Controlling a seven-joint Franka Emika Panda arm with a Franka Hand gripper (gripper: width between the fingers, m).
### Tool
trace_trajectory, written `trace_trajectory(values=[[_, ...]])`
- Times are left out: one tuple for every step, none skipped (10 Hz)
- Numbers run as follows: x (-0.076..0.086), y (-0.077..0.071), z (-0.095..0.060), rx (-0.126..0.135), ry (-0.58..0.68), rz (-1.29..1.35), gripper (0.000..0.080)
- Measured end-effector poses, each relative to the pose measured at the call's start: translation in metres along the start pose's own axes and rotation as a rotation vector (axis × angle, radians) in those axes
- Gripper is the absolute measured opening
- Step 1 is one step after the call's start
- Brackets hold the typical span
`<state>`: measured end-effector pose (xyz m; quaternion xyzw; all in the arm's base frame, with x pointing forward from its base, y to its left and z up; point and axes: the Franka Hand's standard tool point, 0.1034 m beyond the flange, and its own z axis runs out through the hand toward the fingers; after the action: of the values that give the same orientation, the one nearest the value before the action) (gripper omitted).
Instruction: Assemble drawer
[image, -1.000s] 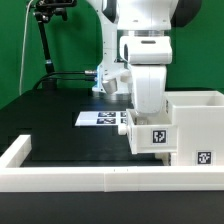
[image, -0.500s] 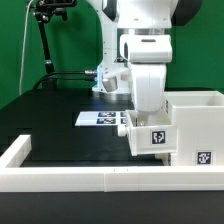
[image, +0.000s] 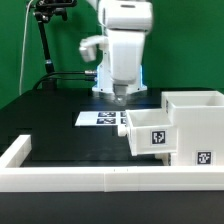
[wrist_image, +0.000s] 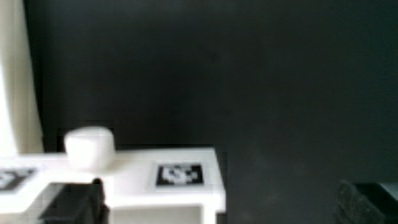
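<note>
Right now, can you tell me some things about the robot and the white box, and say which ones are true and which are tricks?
1. The gripper is up above the table, not touching the drawer. True.
2. The gripper is holding a drawer part. False: in the exterior view nothing shows between its fingers.
3. The drawer sits partly inside the white drawer box. True.
4. The marker board is standing upright on its edge. False: it lies flat on the black table.
5. The drawer front carries a square black-and-white tag. True.
</note>
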<state>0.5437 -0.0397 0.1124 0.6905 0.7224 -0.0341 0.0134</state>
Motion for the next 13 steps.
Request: trace_trajectory(values=[[-0.01,-0.003,0.007,0.009,0.002,-0.015,0.0649],[-0.018,-0.007,0.018,0.022,0.013,-0.045,0.0649],[-0.026,-0.011,0.03,0.036,0.026,-0.045,0.0649],[-0.024,-0.013,0.038,0.041,0.03,-0.046,0.0649],[-0.021,-0.015,0.045,0.052,0.035,-0.049,0.0649],[-0.017,-0.016,0.053,0.061,0.04,-0.047,0.0649],[-0.006,-0.017,0.065,0.072,0.049,-0.031,0.0649],[0.006,-0.018,0.071,0.082,0.057,-0.022,0.0649],[0.013,-0.015,0.071,0.082,0.059,-0.014,0.0649],[0.018,-0.014,0.072,0.082,0.06,-0.002,0.0649],[0.018,-0.014,0.071,0.086,0.059,0.016,0.0649],[0.02,-0.015,0.07,0.088,0.056,0.033,0.0649],[0.025,-0.015,0.069,0.086,0.056,0.037,0.0649]])
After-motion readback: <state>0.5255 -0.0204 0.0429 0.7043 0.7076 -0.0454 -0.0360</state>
